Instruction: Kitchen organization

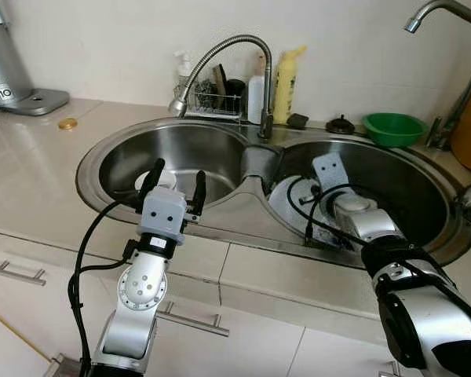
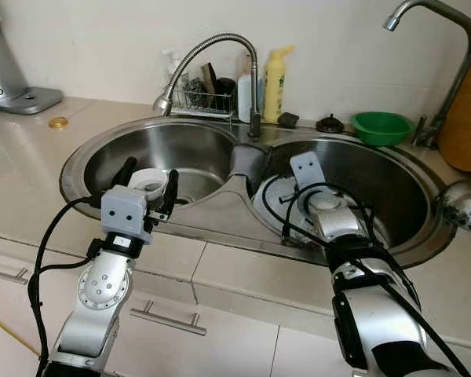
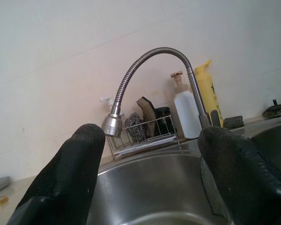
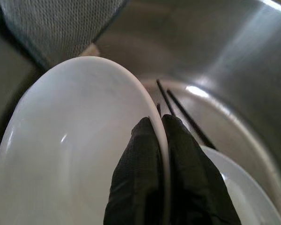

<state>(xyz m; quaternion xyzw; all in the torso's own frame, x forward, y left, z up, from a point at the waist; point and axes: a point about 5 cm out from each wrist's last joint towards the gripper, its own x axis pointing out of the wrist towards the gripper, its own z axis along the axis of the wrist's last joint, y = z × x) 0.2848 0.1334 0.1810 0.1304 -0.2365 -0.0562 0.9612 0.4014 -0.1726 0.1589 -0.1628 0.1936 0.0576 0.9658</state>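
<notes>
The robot stands at a double sink (image 1: pixel 102 153) set into the counter (image 1: pixel 31 165). The right hand (image 4: pixel 161 124) is down in the right basin, its two black fingers clamped together on the rim of a white plate (image 4: pixel 75 140), one finger on each face of the rim. A second white plate (image 4: pixel 246 187) lies beneath it on the basin floor, with dark chopsticks (image 4: pixel 187 117) resting beside it and a grey mesh item (image 4: pixel 56 23) just behind. The left hand (image 1: pixel 173 187) hovers over the near edge of the left basin with its fingers apart and holding nothing; a small white bowl (image 2: pixel 149 181) sits in that basin just beyond it. The gooseneck faucet (image 1: pixel 220 55) arches over the left basin, and a wire caddy (image 1: pixel 216 100) with bottles stands at the wall. The step in hand appears to be retrieval of the plate from the right basin. The next move likely calls for a straight lift that keeps the pinch firm, since a thin wet rim may slip, and that clears the basin wall.
</notes>
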